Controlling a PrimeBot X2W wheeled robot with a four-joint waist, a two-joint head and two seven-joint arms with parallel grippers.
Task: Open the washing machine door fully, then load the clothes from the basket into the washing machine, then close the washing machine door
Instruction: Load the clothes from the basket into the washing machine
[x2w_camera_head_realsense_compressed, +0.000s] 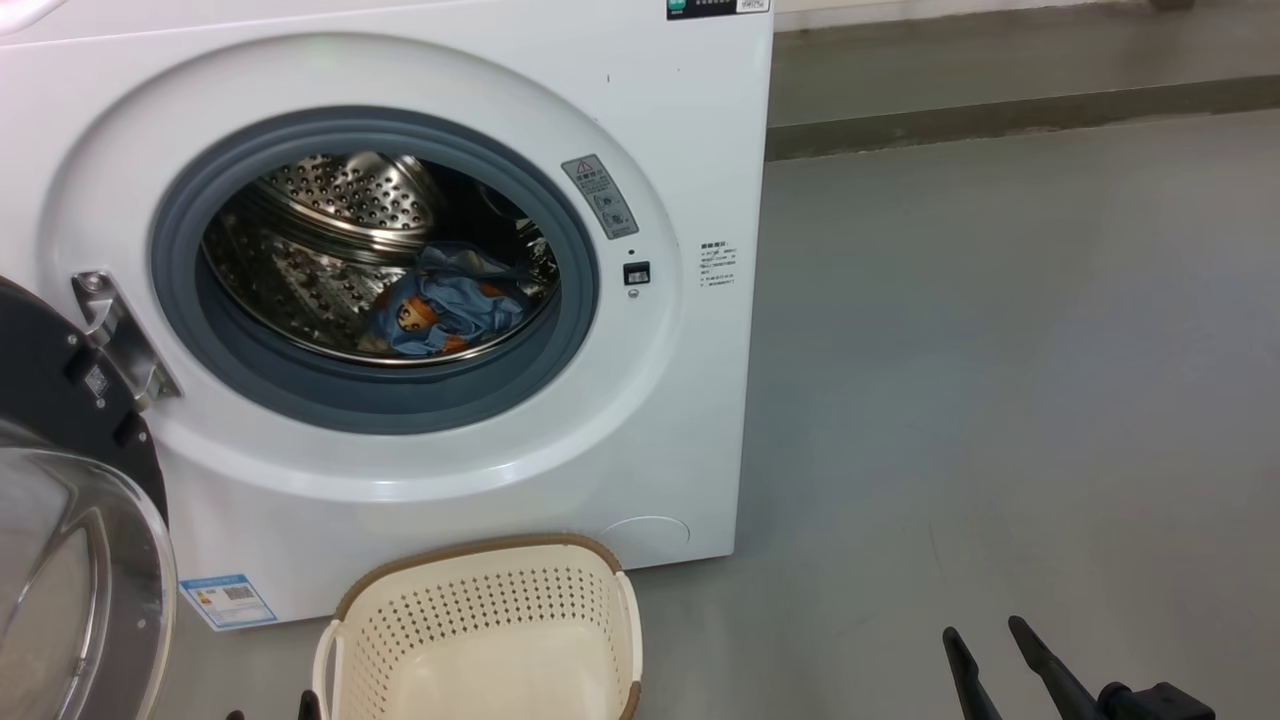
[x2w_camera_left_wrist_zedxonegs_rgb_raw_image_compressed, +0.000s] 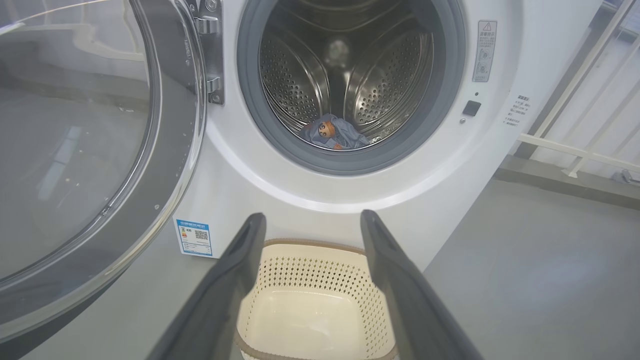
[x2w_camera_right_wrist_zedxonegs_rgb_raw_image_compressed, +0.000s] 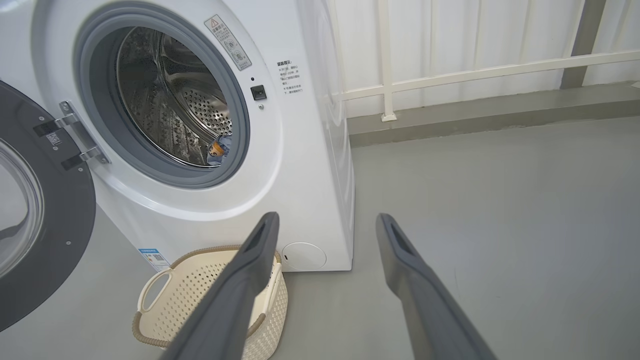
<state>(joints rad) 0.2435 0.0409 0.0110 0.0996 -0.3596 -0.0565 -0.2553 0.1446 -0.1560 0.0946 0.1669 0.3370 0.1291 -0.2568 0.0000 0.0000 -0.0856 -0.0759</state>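
While the washing machine door (x2w_camera_head_realsense_compressed: 45, 380) hangs swung wide on its metal hinge (x2w_camera_head_realsense_compressed: 120, 335) at about 9 o'clock of the drum opening, black rim and clear glass bowl showing in the head view, the washing machine (x2w_camera_head_realsense_compressed: 650, 150) stands white and boxy on the grey floor (x2w_camera_head_realsense_compressed: 1000, 400). Inside the perforated steel drum (x2w_camera_head_realsense_compressed: 330, 210), at about 5 o'clock of the opening ringed by the grey-blue seal (x2w_camera_head_realsense_compressed: 380, 405), lie the clothes (x2w_camera_head_realsense_compressed: 450, 305), seen as a crumpled light blue bundle with orange-brown prints. The basket (x2w_camera_head_realsense_compressed: 480, 600) sits upright on the floor at 6 o'clock of the machine, just in front of its lower panel, its perforated walls and smooth bottom in plain sight. A small blue label sticker (x2w_camera_head_realsense_compressed: 228, 600) is on the machine's front at 9 o'clock of the basket. The left end effector (x2w_camera_left_wrist_zedxonegs_rgb_raw_image_compressed: 312, 216) is released, its two dark fingers spread apart above the basket in the left wrist view. The right end effector (x2w_camera_head_realsense_compressed: 985, 632) is likewise released, fingers parted over the floor at 3 o'clock of the basket, well apart from it. A white railing (x2w_camera_right_wrist_zedxonegs_rgb_raw_image_compressed: 450, 78) runs behind the machine at 1 o'clock in the right wrist view.
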